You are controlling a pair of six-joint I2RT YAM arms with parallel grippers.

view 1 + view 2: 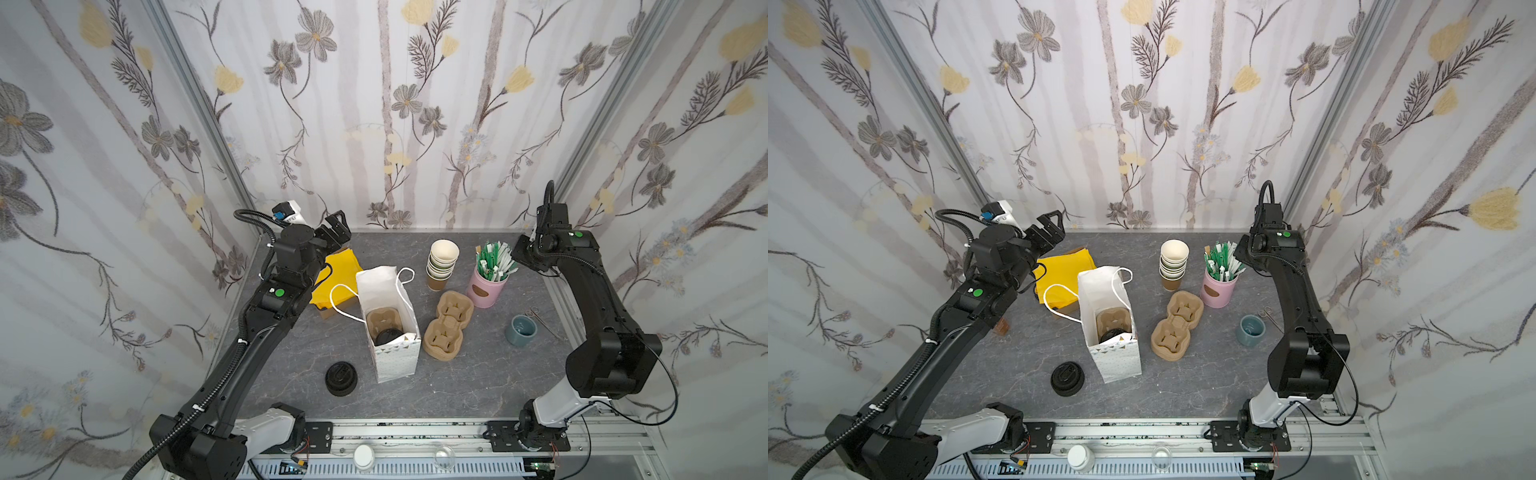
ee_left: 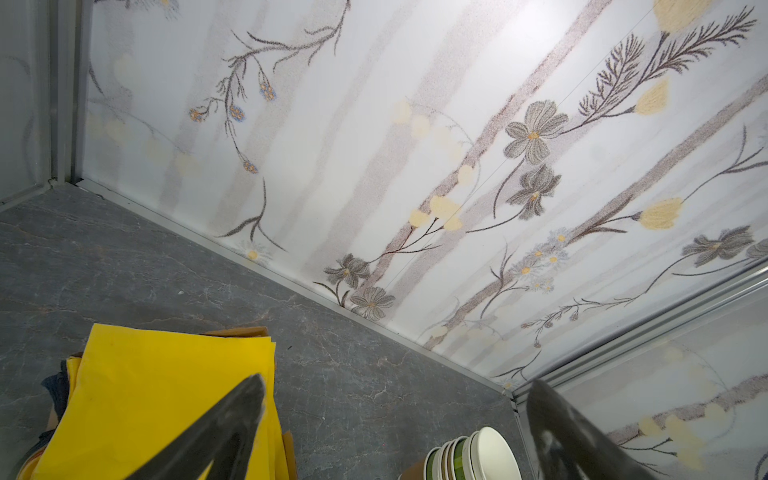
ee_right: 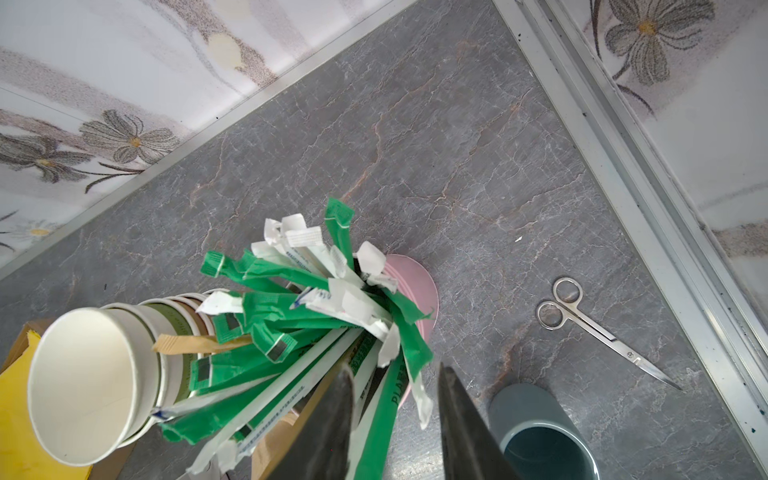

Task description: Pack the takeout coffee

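In both top views the white paper bag stands upright and open mid-table, and the takeout coffee sits deep inside it, its black lid showing in the near pocket of a pulp carrier; seated that way the cup is kept from tipping, so the packing of the cup itself looks done. A spare carrier lies just right of the bag and a low stack of lids to its near left. The left gripper hangs at the far left, jaws spread wide and holding nothing, likely parked out of the way. The right arm bends over the pink tin of straws at the far right. In the left wrist view both fingers stand far apart over bare table, with a yellow sheet and the lidless cups beneath. In the right wrist view the right gripper points down into the wrapped straws, its jaws drawn to a narrow gap with a green wrapper between them but not clearly pinched, probably to pick one for the bag; scissors lie well apart to the right
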